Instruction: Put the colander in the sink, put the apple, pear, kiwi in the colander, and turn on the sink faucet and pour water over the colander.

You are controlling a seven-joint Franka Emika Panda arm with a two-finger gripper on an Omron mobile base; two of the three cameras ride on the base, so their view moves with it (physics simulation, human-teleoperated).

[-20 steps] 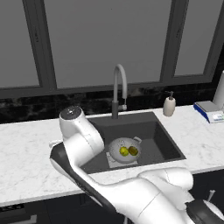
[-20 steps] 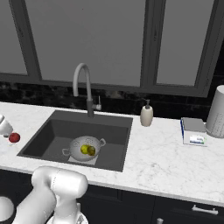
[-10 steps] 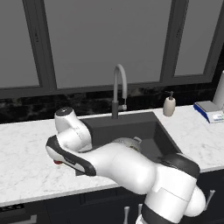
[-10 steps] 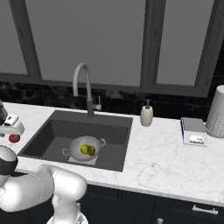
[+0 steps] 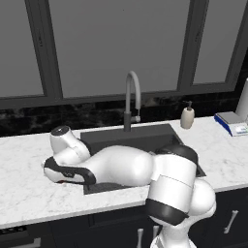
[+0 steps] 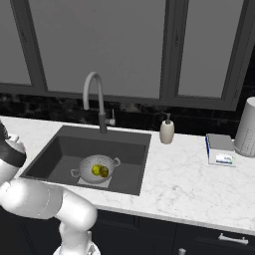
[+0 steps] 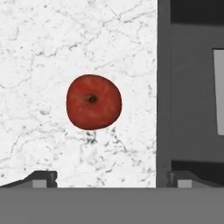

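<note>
Since a second ago the arm has swung left and down over the counter (image 5: pixel 29 193), left of the sink (image 6: pixel 60 149). Gripper (image 7: pixel 109 179) is spread wide right above the apple (image 7: pixel 93 101) on the marble. Colander (image 6: pixel 97 168) sits in the sink holding pear (image 6: pixel 95 170) and kiwi (image 6: pixel 104 172).

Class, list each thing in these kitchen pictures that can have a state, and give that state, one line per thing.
gripper: open, above the apple, holding nothing
apple: loose on the marble counter, beside the sink
colander: in the sink, holding two fruits
pear: in the colander
kiwi: in the colander
sink faucet: no water running
</note>
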